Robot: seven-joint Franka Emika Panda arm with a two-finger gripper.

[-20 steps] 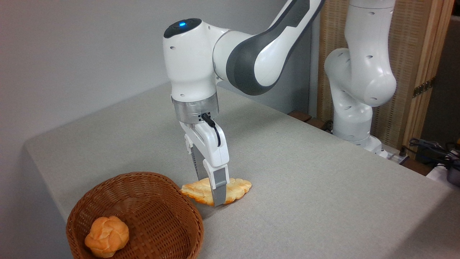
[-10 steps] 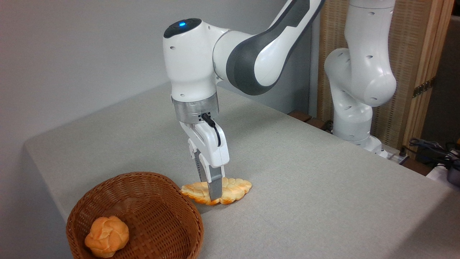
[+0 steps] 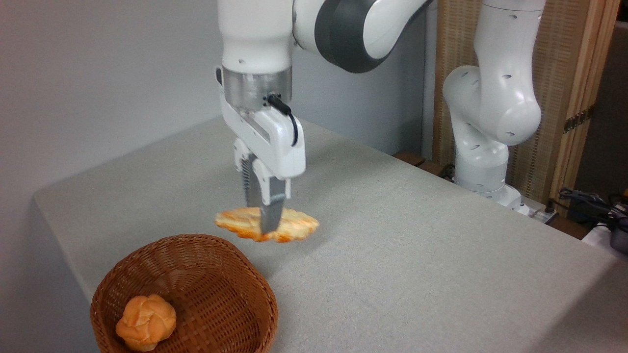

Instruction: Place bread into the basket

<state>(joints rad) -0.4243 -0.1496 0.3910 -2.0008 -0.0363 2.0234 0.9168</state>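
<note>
The flat, leaf-shaped golden bread (image 3: 267,226) is now riding clear of the grey table (image 3: 392,255), clamped in the white two-finger gripper (image 3: 269,229). Transport is remaining: the round brown wicker basket (image 3: 206,260) is sitting below, holding only a knotted orange bun (image 3: 145,321).

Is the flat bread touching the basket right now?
Apart. The camera view shows the bread held in the air by the gripper, with grey table visible between it and the basket rim.
</note>
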